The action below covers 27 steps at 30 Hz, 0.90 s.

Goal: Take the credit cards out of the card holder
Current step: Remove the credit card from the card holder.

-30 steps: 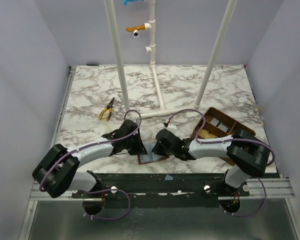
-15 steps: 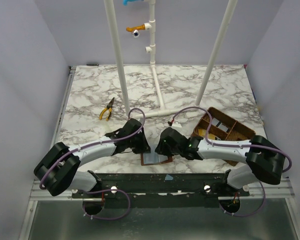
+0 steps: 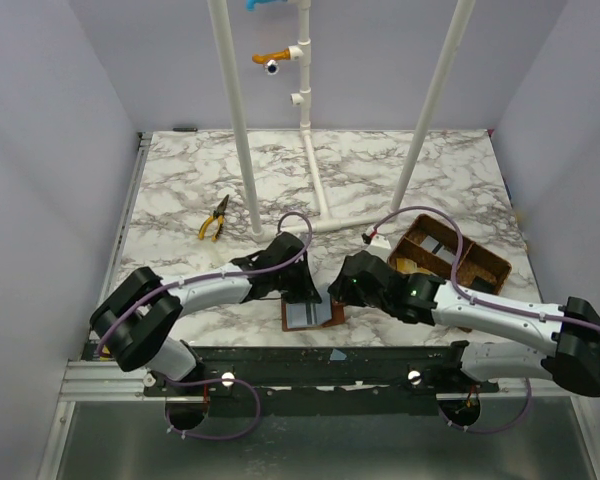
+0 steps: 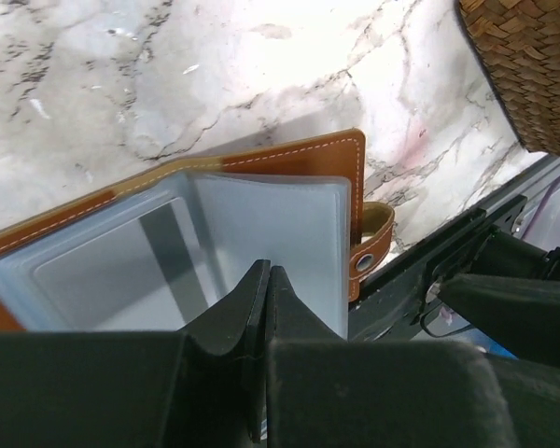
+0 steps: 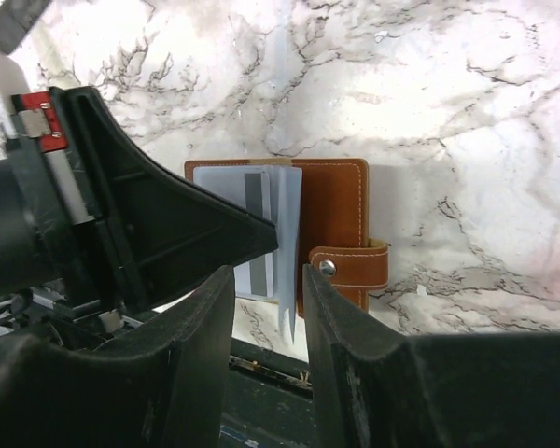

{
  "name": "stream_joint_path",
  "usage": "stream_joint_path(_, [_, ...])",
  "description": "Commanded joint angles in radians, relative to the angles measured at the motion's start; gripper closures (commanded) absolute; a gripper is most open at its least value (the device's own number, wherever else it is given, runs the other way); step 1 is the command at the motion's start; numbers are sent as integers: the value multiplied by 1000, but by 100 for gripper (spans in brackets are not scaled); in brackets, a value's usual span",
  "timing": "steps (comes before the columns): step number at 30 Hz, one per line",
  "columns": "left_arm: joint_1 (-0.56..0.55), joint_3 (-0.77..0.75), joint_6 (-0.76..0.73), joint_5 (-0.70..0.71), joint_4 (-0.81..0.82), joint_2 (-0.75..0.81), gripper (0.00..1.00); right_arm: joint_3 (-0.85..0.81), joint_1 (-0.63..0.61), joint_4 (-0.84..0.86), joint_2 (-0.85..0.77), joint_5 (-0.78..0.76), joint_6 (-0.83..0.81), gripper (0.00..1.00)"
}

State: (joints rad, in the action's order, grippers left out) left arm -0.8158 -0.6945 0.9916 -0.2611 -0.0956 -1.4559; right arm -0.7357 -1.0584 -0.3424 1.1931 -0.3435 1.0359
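Observation:
The card holder (image 3: 310, 316) lies open near the table's front edge, brown leather with blue-grey clear pockets (image 4: 261, 224) and a snap tab (image 5: 355, 266). A pale card with a dark stripe (image 5: 255, 201) shows inside a pocket. My left gripper (image 4: 266, 273) is shut, its tips down on the pocket leaves; it also shows in the top view (image 3: 302, 293). My right gripper (image 5: 269, 285) is open just above the wallet's near edge, with upright pocket leaves (image 5: 287, 289) between its fingers. It sits at the wallet's right side in the top view (image 3: 346, 292).
A brown woven divided basket (image 3: 450, 258) stands right of the wallet, with a yellowish thing (image 3: 416, 266) in one compartment. Yellow-handled pliers (image 3: 215, 218) lie at the mid left. A white pipe frame (image 3: 320, 200) rises behind. The black table rail (image 4: 467, 271) runs beside the wallet.
Both grippers have shifted to the right over the wallet. The right arm has stretched out, its elbow swinging right and lower. The wallet stays open in nearly the same place.

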Motion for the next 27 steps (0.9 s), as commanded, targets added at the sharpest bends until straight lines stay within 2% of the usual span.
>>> stream_joint_path(1, [-24, -46, 15, -7, 31, -67, 100, 10, -2, -87, -49, -64, 30, 62])
stream_joint_path(11, [-39, -69, 38, -22, 70, -183, 100, 7, -2, -79, -33, -27, 37, 64])
stream_joint_path(21, [-36, -68, -10, 45, -40, -25, 100, 22, -2, 56, 53, 69, 37, 64])
stream_joint_path(27, [-36, -44, -12, 48, -44, 8, 100, 3, -3, 93, 90, 97, 35, 65])
